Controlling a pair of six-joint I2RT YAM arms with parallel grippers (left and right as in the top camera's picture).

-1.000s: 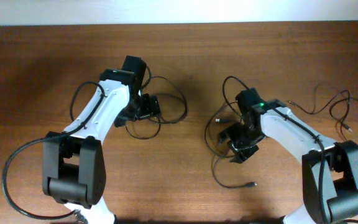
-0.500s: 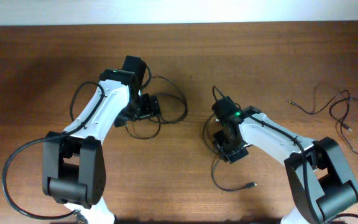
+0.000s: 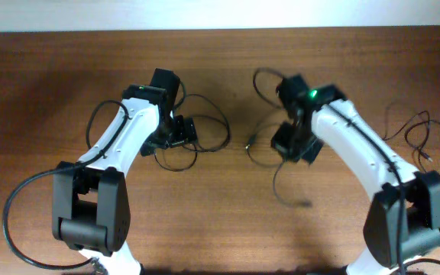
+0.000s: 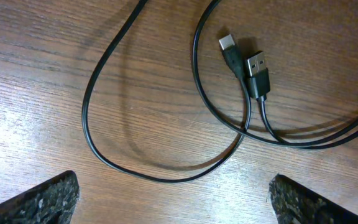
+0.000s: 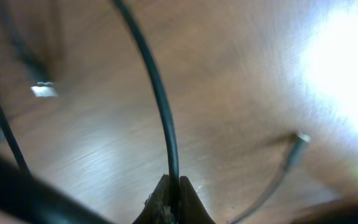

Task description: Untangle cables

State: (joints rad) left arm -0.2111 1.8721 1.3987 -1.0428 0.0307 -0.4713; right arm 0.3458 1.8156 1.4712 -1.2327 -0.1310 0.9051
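The right claw (image 5: 173, 200) pinched one cable (image 5: 159, 99), while the left claw (image 4: 173, 199) hung spread over loose loops (image 4: 87, 118). Another cable (image 3: 409, 136) lay well apart, so sorting seemed partly done.

white links (image 3: 124, 137), black joints (image 3: 90, 202), green light (image 3: 311, 95); left hand (image 4: 179, 200) has rough black pads (image 4: 42, 199).
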